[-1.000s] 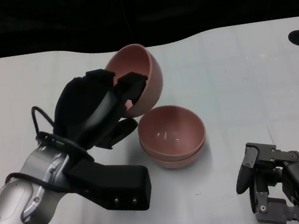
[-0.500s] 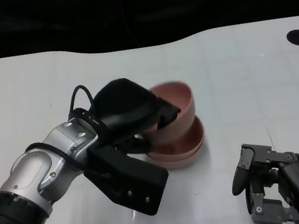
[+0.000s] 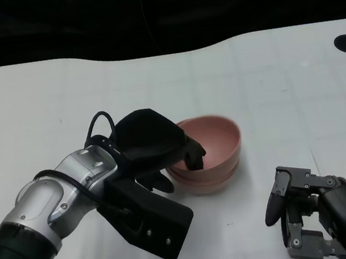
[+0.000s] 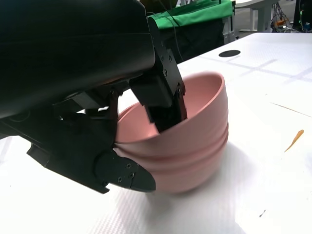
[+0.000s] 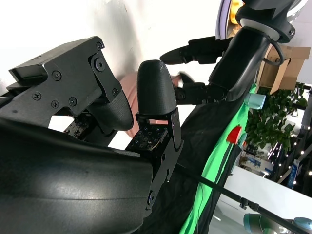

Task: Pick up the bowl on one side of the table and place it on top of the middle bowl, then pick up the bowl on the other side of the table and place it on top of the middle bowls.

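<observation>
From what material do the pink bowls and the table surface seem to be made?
Pink bowls: probably plastic or melamine, with a smooth, satin finish; the colour is uniform and the rim is thin, with only soft highlights. Ceramic cannot be excluded. Table: a white, matte, hard sheet, perhaps laminate or painted board, with faint grid lines. The left hand is releasing the top bowl.
</observation>
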Controlling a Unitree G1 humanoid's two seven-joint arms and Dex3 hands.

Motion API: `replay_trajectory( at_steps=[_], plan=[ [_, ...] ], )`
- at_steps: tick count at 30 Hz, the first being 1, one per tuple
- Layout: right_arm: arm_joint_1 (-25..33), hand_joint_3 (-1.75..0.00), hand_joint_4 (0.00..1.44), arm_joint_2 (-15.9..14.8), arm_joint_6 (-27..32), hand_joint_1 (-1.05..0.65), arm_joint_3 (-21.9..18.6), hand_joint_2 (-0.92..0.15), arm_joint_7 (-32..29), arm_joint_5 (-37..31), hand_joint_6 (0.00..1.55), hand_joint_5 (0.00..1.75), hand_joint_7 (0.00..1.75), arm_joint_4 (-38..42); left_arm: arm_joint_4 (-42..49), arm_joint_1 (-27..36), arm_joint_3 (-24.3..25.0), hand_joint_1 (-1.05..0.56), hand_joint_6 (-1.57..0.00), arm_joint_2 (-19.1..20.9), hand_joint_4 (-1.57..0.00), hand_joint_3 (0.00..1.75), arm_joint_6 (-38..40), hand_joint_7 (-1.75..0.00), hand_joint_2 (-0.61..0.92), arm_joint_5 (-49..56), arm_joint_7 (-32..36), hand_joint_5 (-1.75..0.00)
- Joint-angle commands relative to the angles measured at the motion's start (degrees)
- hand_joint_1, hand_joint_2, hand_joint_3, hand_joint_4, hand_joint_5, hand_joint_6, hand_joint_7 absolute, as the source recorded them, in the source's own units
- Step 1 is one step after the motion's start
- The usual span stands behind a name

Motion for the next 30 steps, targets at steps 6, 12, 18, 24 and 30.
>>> replay_trajectory(
  at_steps=[6, 12, 18, 24, 30],
  plan=[
    [-0.12, -1.64, 0.97, -0.24, -1.19, -0.04, -0.68, -0.23, -0.29, 0.49, 0.87, 1.75, 1.51, 0.79, -8.29, 5.83, 1.45, -0.57, -0.33, 2.35, -0.26, 0.19, 6.97, 0.0, 0.92, 5.53, 4.86, -0.18],
    [-0.06, -1.65, 0.97, -0.32, -1.05, -0.04, -1.06, -0.23, -0.07, 0.74, 0.87, 1.75, 1.51, 0.84, -17.8, 13.16, 6.07, -0.59, -0.27, 3.92, -0.17, 0.24, 10.69, 0.0, 0.92, 2.66, 4.65, -0.18],
    [-0.16, -1.65, 0.98, -0.2, -0.56, -0.05, -1.29, -0.24, 0.13, 0.96, 0.86, 1.75, 1.51, 0.67, -23.01, 20.61, 12.85, -0.55, -0.34, 5.51, -0.19, 0.25, 8.38, -0.03, 0.92, -7.72, 4.16, -0.37],
    [-0.26, -1.65, 0.97, -0.18, -0.76, -0.03, -1.42, -0.24, 0.46, 1.48, 0.86, 1.75, 1.51, 0.95, -25.81, 29.73, 20.35, -0.43, -0.48, 3.21, -0.25, 0.19, 2.79, -0.07, 0.92, -20.27, 7.76, -0.7],
    [-0.13, -1.64, 0.97, -0.12, -0.45, -0.03, -1.4, -0.24, 0.63, 1.67, 0.86, 1.75, 1.5, 0.57, -27.98, 37.95, 25.11, -0.34, -0.7, -3.23, -0.42, 0.22, 1.72, -0.19, 0.92, -37.06, 6.18, -1.02]
  ],
)
